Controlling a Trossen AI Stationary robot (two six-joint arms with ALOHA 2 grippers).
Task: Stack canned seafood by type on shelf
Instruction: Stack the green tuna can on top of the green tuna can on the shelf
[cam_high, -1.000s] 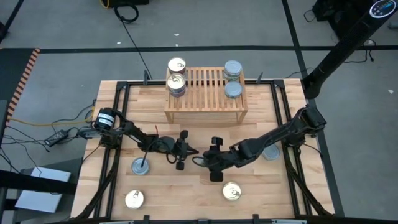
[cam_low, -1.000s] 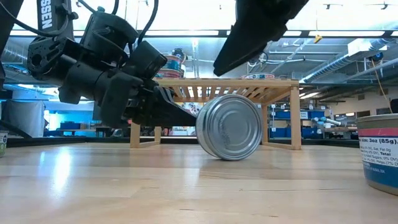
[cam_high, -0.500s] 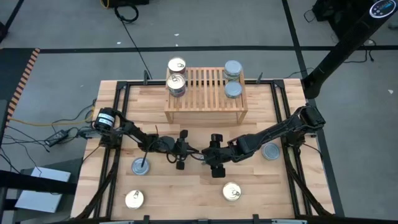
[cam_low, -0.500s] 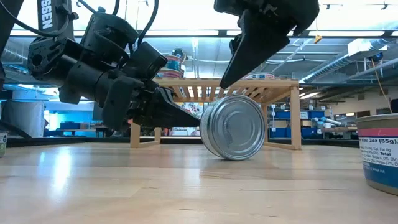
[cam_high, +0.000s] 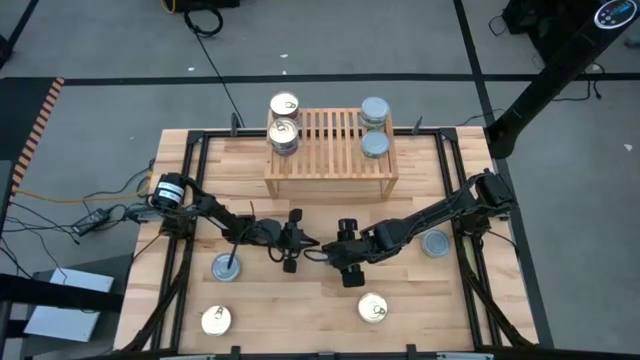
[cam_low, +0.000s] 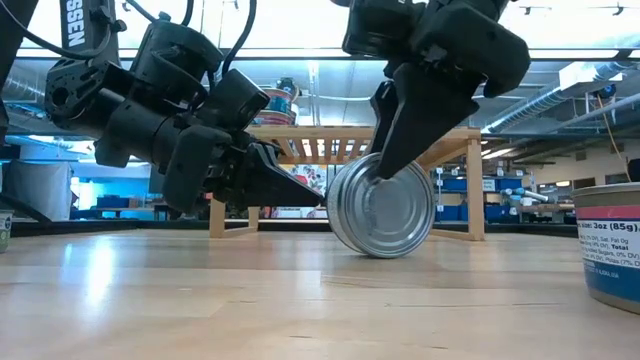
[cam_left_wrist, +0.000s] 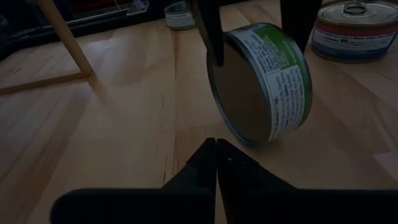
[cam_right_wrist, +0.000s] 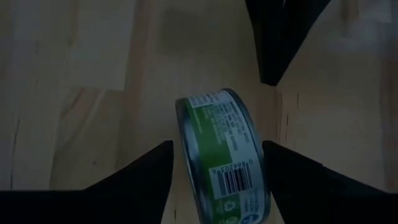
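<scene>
Green-labelled tin (cam_low: 381, 205) stands on its edge mid-table, before the shelf (cam_high: 330, 150). Right gripper (cam_right_wrist: 214, 163) straddles it, fingers spread wide, not yet clamped. Left gripper (cam_left_wrist: 216, 149) sits pinched closed just beside. A nudge could roll the tin away.

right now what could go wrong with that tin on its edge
The green-label tin stands on its rim, so it may roll away before the open right gripper straddling it closes. The shut left gripper sits close by, so the two could collide.
</scene>
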